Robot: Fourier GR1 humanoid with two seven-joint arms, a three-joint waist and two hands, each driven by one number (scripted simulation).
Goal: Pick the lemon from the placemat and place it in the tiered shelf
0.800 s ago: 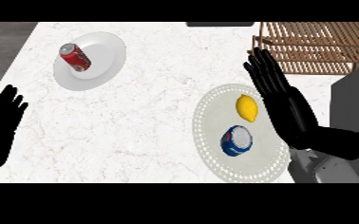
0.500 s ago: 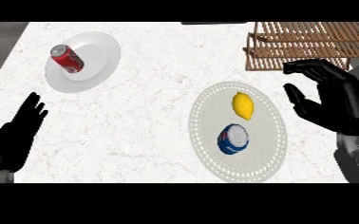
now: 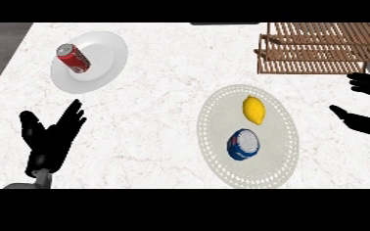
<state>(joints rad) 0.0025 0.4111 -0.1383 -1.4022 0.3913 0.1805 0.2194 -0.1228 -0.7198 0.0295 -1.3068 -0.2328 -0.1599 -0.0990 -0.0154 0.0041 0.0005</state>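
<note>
A yellow lemon (image 3: 254,110) lies on the upper half of a round pale placemat (image 3: 281,127) right of the counter's middle. Just below it on the mat lies a blue and white can (image 3: 242,144). The wooden tiered shelf (image 3: 314,48) stands at the far right corner. My right hand (image 3: 356,117) shows only partly at the right edge, to the right of the mat and apart from the lemon; its fingers and thumb are spread with nothing between them. My left hand (image 3: 52,138) rests open at the lower left, fingers up.
A white plate (image 3: 103,53) at the far left carries a red can (image 3: 73,58) standing upright. The counter is white marble; its left edge (image 3: 16,54) runs along a dark strip.
My right hand has drawn away from the lemon to the right edge of the view. The left hand has come further into view at the lower left. The whole scene has shifted right in view.
</note>
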